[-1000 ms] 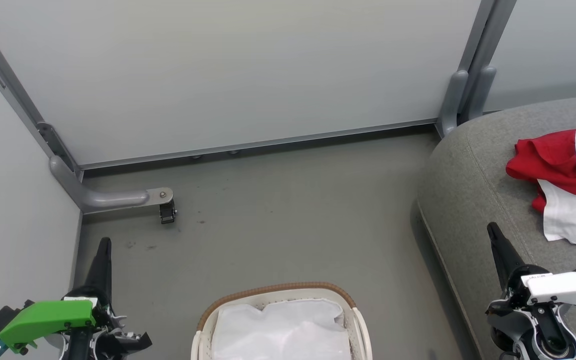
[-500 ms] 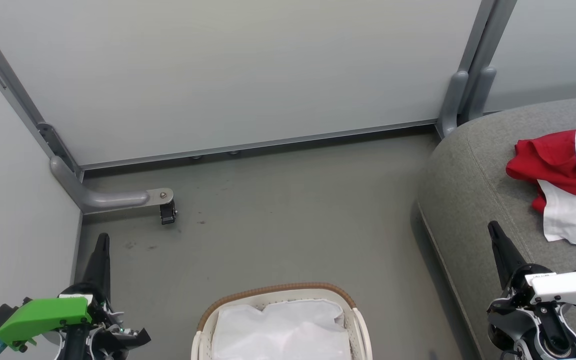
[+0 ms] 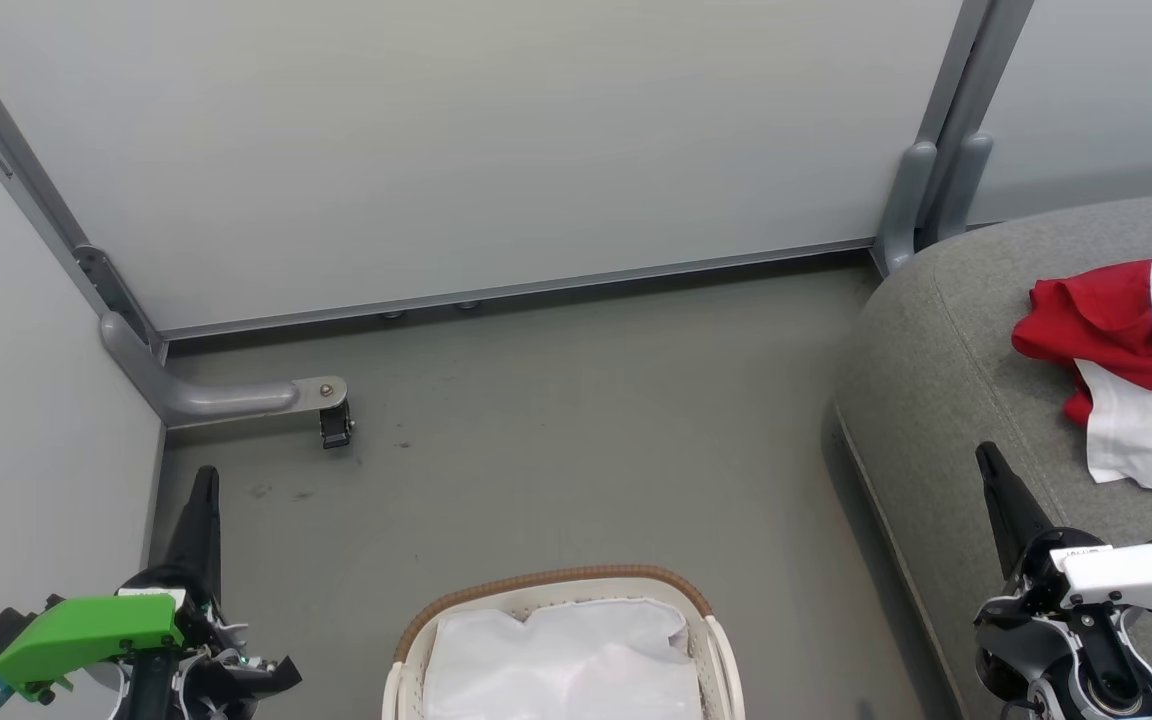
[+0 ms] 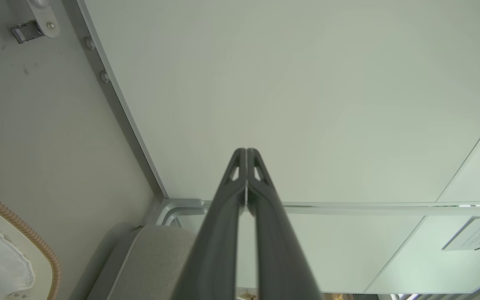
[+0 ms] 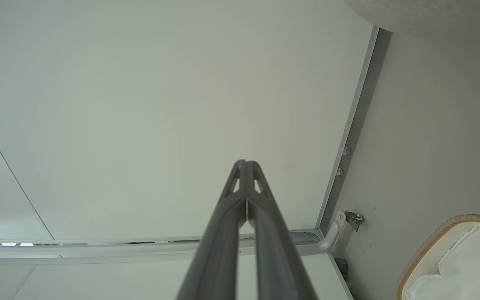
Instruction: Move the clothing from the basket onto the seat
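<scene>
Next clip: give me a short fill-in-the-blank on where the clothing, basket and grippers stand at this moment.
1. The red and white clothing lies on the grey ____.
2. Inside the basket lies a plain ____ liner.
3. The left gripper and the right gripper are both ____, holding nothing.
Missing words: seat; white; shut.

Clothing (image 3: 1126, 360) on the seat (image 3: 946, 400), right of the basket (image 3: 711, 640).

We note: left end effector (image 3: 204, 482) has dark tapered fingers (image 4: 219, 237) and a green wrist cover (image 3: 86, 632); right end effector (image 3: 985, 458) has a white cover (image 3: 1131, 580) with black screws.
</scene>
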Tool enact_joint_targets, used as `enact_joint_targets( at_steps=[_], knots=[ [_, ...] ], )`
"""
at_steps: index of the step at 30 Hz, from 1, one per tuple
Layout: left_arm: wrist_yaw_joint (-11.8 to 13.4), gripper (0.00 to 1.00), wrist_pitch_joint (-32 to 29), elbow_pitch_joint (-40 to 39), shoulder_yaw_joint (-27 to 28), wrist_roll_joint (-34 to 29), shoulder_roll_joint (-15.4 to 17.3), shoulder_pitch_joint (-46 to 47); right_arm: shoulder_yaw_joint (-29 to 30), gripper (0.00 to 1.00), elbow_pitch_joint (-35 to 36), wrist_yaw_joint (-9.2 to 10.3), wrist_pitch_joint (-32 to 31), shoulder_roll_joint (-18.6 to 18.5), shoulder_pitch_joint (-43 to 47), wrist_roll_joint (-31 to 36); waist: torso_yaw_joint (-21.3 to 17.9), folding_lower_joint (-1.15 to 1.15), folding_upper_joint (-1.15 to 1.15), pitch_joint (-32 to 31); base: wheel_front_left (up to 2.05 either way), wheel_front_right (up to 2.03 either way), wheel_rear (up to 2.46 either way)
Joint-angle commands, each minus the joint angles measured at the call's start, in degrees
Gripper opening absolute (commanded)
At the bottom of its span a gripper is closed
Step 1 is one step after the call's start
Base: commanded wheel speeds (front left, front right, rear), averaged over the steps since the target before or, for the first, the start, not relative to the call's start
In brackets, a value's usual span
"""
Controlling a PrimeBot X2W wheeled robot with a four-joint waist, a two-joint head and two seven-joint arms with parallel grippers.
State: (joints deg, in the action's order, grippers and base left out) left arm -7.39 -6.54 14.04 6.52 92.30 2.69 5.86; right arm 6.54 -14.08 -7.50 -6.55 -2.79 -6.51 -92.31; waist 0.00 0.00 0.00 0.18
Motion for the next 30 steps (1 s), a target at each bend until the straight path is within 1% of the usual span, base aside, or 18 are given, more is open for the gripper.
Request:
enact_joint_targets(
  at_steps=[1,30],
  knots=[
    [-0.2,0.00,-0.2,-0.1,0.1,0.2,0.4,0.7,0.1,0.00,0.2,0.01,-0.2,-0.1,0.6,-0.2,0.0,0.00,0.00,0.0,0.00,0.00,0.00],
    [-0.2,0.00,-0.2,-0.1,0.1,0.2,0.4,0.7,0.1,0.00,0.2,0.02,-0.2,-0.1,0.6,-0.2,0.0,0.00,0.00,0.0,0.00,0.00,0.00]
  ],
)
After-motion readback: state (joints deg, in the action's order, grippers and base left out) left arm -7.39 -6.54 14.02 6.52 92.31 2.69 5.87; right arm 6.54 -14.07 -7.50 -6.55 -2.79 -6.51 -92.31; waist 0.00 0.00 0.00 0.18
